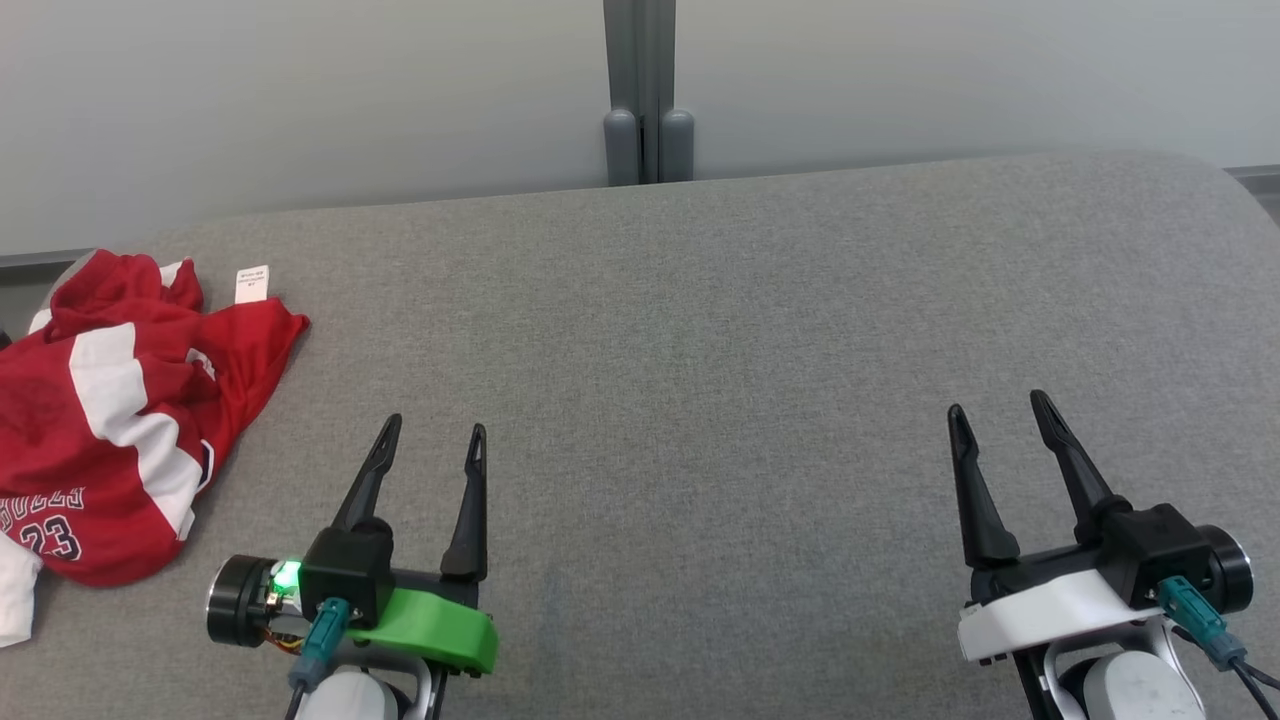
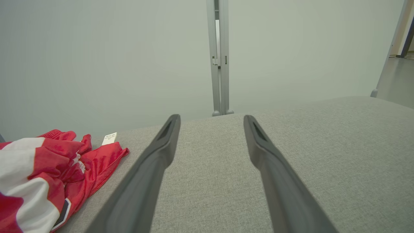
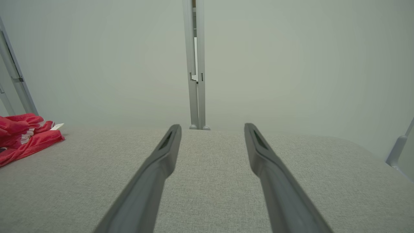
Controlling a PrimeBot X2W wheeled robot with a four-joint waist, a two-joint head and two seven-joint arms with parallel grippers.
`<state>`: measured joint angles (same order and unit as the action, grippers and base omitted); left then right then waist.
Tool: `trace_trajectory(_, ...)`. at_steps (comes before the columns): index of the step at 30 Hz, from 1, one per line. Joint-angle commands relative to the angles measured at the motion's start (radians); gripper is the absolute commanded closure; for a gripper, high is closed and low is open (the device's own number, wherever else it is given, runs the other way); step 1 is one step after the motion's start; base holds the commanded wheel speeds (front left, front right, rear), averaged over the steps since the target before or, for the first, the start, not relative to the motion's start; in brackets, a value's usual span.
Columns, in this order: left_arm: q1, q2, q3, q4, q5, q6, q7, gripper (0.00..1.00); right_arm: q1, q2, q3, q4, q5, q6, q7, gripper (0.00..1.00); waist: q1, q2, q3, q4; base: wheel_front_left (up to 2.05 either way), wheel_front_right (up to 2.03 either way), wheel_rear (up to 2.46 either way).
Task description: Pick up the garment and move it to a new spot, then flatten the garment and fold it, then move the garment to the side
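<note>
Work surface: a table covered in grey woven fabric, with rounded far corners. Behind its far edge stands a pale wall, split by a grey upright post at about the middle of that edge.

Garment: a red jersey with white bands, lying in a crumpled heap at the left edge of the table, from about halfway along that edge up towards the far left corner. It is neither flat nor folded. Dark lettering and the number 23 show on the end of the heap nearest the robot. Its left side runs out of the head view, so whether it hangs over the table's edge cannot be told. A small white label sticks out at the far side of the heap and lies on the grey cover.

Left gripper: near the near edge, left of the middle, just to the right of the garment and not touching it. Its two dark fingers are spread wide with only bare cover between them; nothing is held. A green light glows on its body, beside a green shell.

Right gripper: near the near edge towards the right side, well apart from the garment. Its fingers are likewise spread wide and hold nothing. Its wrist carries a white shell.
</note>
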<state>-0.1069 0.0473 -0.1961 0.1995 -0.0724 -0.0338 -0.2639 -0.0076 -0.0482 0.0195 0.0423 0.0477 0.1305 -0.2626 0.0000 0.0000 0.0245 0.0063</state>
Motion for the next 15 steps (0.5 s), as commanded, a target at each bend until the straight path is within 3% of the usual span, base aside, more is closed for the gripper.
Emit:
trace_trajectory(1,-0.016,0.006,-0.001,0.001,0.003,-0.001,-0.001,0.0,0.009,-0.004,0.001,0.001,-0.003,0.0,-0.003,0.0,0.0,0.0,-0.001,0.0,0.0,0.0,0.0)
trace_trajectory(15,-0.02,0.006,-0.009,0.009,-0.008,0.006,-0.001,0.0,0.017,-0.004,-0.004,0.009,0.002,0.0,-0.003,0.0,0.0,0.0,0.003,0.02,0.0,0.0,0.0)
